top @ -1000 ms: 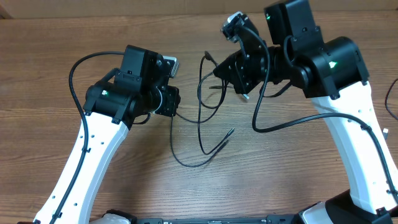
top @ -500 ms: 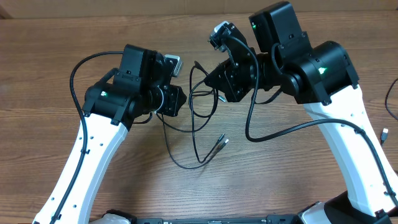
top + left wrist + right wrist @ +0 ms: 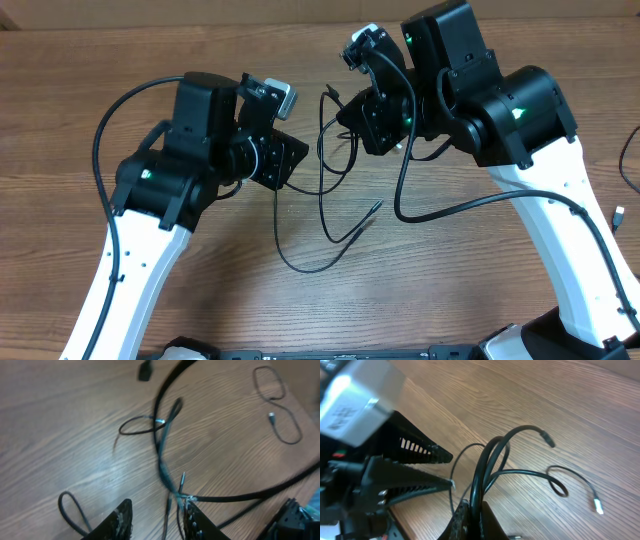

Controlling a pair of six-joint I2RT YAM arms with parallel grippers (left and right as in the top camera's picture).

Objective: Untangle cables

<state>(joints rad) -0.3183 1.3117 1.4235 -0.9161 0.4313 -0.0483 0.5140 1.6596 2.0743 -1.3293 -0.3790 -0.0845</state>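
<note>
Several thin black cables (image 3: pixel 322 190) hang in a tangle between my two grippers and trail onto the wooden table, one free tip (image 3: pixel 375 207) lying near the middle. My right gripper (image 3: pixel 346 116) is shut on a bundle of cable strands (image 3: pixel 490 460), which rise in arcs from between its jaws (image 3: pixel 472 516). My left gripper (image 3: pixel 294 160) faces it from the left. In the left wrist view its jaws (image 3: pixel 157 521) stand apart, with thin strands (image 3: pixel 162 460) running down between them close to the right finger (image 3: pixel 192 519).
A separate thin cable (image 3: pixel 280 415) with a silvery plug lies looped on the table beyond the tangle, also in the left wrist view. The right arm's thick wiring (image 3: pixel 450 205) sags over the table. The left arm's wiring loops (image 3: pixel 75 510) beside its jaws.
The left arm has swung up and to the left and its jaws have widened. The right gripper stayed nearly in place with the bundle, and the hanging loops and free tip shifted.
</note>
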